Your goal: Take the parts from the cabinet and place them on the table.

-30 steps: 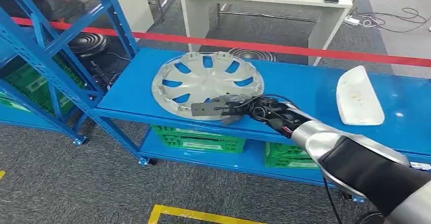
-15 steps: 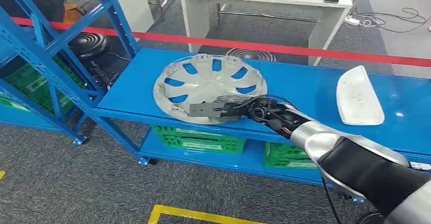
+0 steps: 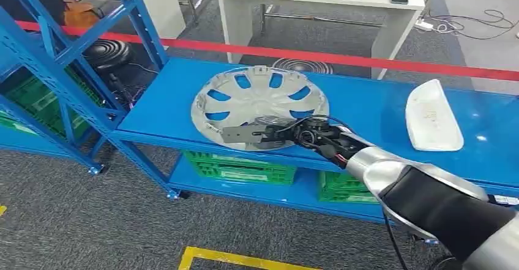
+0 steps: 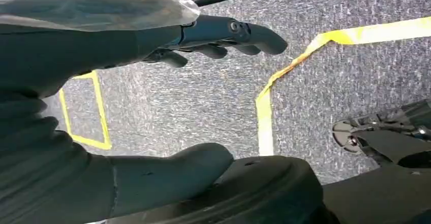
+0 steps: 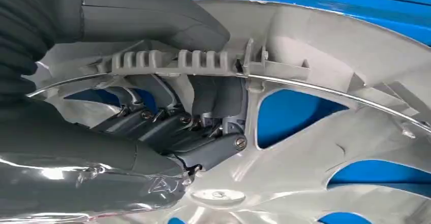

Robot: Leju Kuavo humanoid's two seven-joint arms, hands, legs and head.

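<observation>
- Fingers point(image 5: 203, 132) of our right hand point(image 3: 272, 132) curl against the raised clips inside the near rim of the silver hubcap point(image 3: 260, 105), with the thumb pressing from the rim side, so we grip it.
- Hubcap lies inner side up on the blue table point(image 3: 367, 108), toward its left part.
- Our left hand point(image 4: 167, 97) hangs above the grey carpet, fingers apart, holding nothing.
- We see a white part point(image 3: 431, 117) far to the right on the same table.
</observation>
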